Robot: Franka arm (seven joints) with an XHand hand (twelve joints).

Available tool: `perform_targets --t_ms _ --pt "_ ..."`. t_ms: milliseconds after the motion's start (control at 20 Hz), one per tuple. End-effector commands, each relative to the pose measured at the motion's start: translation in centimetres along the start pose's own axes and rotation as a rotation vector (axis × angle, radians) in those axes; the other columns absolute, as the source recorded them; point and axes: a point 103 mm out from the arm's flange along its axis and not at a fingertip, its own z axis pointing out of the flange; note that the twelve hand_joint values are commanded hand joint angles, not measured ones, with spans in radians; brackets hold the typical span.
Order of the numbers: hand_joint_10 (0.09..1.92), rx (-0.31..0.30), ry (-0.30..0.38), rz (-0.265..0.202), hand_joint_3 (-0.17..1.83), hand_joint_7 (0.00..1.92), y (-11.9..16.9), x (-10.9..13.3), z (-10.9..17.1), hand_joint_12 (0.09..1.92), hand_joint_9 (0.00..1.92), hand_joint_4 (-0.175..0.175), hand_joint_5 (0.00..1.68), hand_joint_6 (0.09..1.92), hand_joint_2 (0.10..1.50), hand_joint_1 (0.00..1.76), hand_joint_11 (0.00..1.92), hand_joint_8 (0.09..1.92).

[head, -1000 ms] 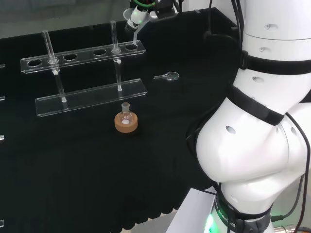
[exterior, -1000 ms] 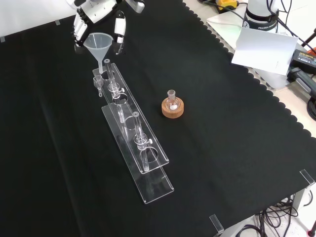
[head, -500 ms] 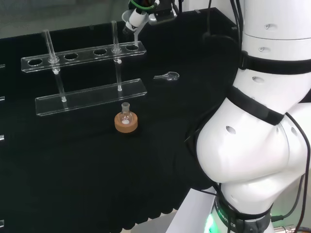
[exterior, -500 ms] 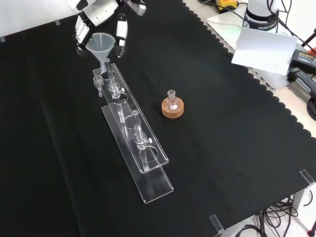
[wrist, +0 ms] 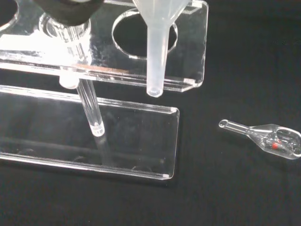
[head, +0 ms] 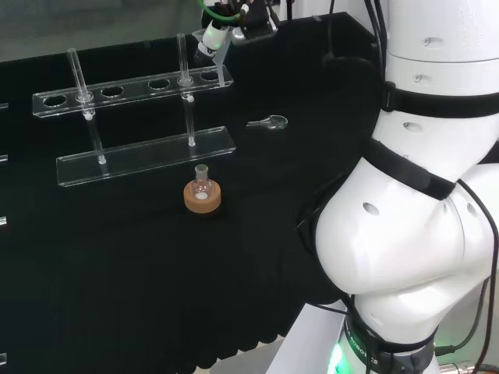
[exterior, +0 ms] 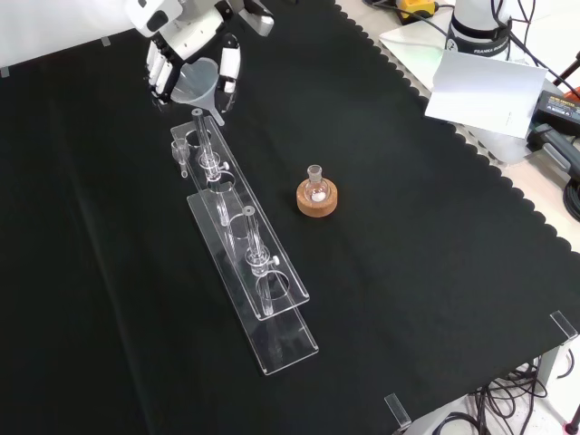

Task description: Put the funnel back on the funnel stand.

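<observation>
My hand [exterior: 184, 29] holds the clear plastic funnel [exterior: 201, 76], fingers curled on either side of its cone. The funnel hangs tilted just above the far end of the clear acrylic funnel stand [exterior: 240, 237], its stem [exterior: 216, 115] slanting down over that end. In the wrist view the stem [wrist: 157, 56] crosses the stand's end hole [wrist: 128, 41], and its tip lies over the top plate's edge. In the head view the hand [head: 242, 15] and funnel [head: 211, 39] are at the top, over the right end of the stand [head: 132, 87].
A small round flask on a cork ring [exterior: 316, 196] stands right of the stand in the front view. A small glass vial with a red bit inside [wrist: 275, 140] lies on the cloth beyond the stand's end [head: 269, 122]. Two upright rods [exterior: 253, 237] carry the top plate.
The hand has shifted a little to the right in the front view with the funnel. The funnel has changed its slant, its stem now over the stand's end.
</observation>
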Motion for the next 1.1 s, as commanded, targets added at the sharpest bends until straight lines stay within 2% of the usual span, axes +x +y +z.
perform_targets --t_ms 50,250,650,1100 --pt "0.47 -0.024 -0.001 0.002 -0.17 0.50 -1.1 0.2 -0.9 1.26 0.79 0.001 0.67 0.61 1.02 0.84 0.66 0.66" --pt "0.47 -0.081 0.009 0.003 -0.17 0.49 -2.1 0.3 -1.9 1.26 0.78 0.000 0.67 0.61 1.02 0.84 0.66 0.66" --pt "0.47 -0.250 0.044 0.015 -0.17 0.47 -2.8 0.8 -1.6 1.26 0.78 0.001 0.67 0.61 1.02 0.84 0.66 0.66" --pt "0.48 -0.314 0.077 -0.001 -0.17 0.47 -1.9 1.3 -1.3 1.26 0.77 0.000 0.67 0.62 1.02 0.85 0.66 0.66"
